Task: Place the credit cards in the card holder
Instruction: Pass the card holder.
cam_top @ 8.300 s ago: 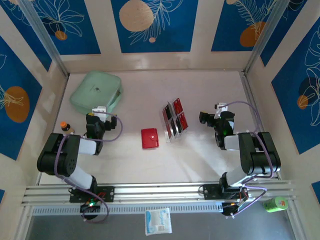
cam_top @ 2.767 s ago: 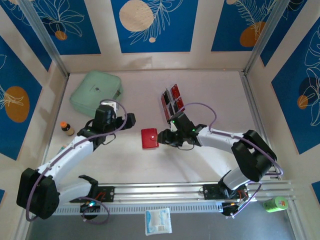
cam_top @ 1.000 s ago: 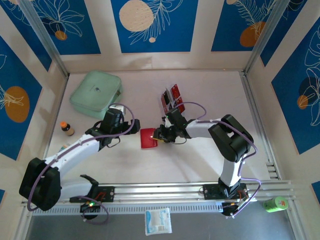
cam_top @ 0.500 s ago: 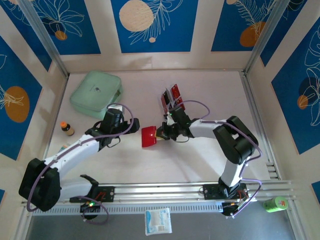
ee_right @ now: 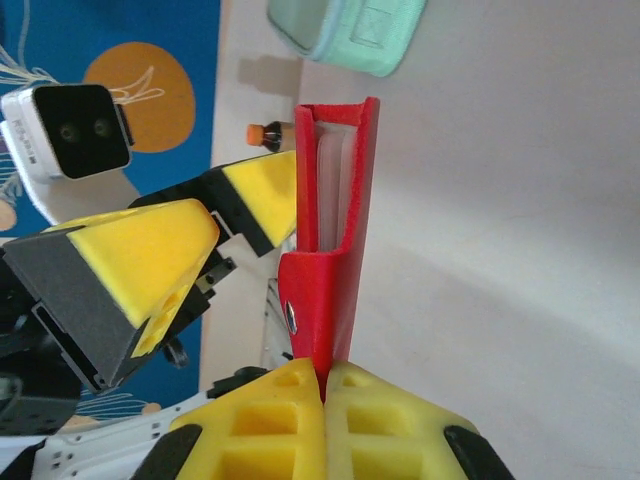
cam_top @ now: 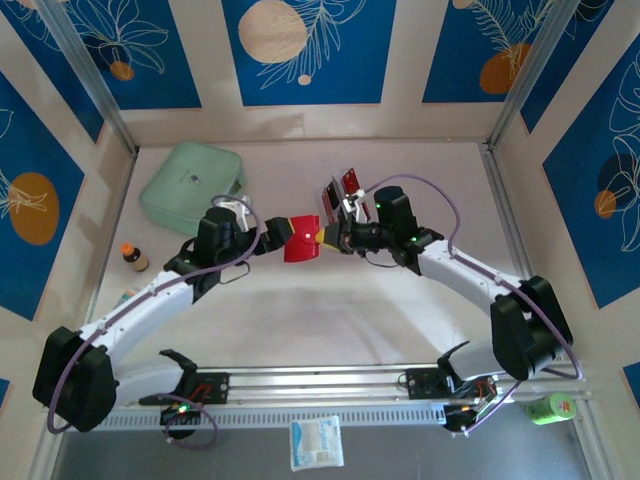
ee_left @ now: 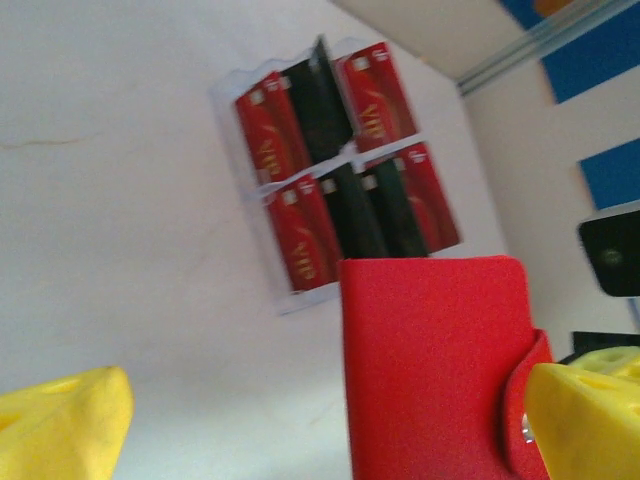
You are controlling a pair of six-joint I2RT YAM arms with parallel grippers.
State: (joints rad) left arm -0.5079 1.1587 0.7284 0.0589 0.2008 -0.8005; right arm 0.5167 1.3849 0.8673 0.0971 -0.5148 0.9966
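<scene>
Your red card holder (cam_top: 301,240) is in the middle of the top view, right between your two grippers. Your right gripper (ee_right: 326,370) is squeezed tight on it. In the right wrist view the two yellow fingers (ee_right: 270,425) press together on one end of it. The card holder sticks up from them toward the top of the frame, with its thin edge facing the camera. In the left wrist view its flap (ee_left: 525,395) is folded over the edge at the lower right. Your left gripper (ee_left: 328,410) has its fingers spread wide apart and holds nothing. One finger is in the lower left corner of that view and the other is in the lower right corner, right by the flap. You cannot tell if that finger touches the card holder. The credit cards (ee_left: 268,140) are not in the card holder yet. They stand in a clear rack (ee_left: 292,298) on the table (cam_top: 420,310), above the card holder in the left wrist view and just to its upper right in the top view. Some cards look red and some look dark. A mint-green case (cam_top: 190,185) lies in the upper left of the top view. A small bottle (cam_top: 128,255) with an orange cap stands at the left, well apart from the card holder.
</scene>
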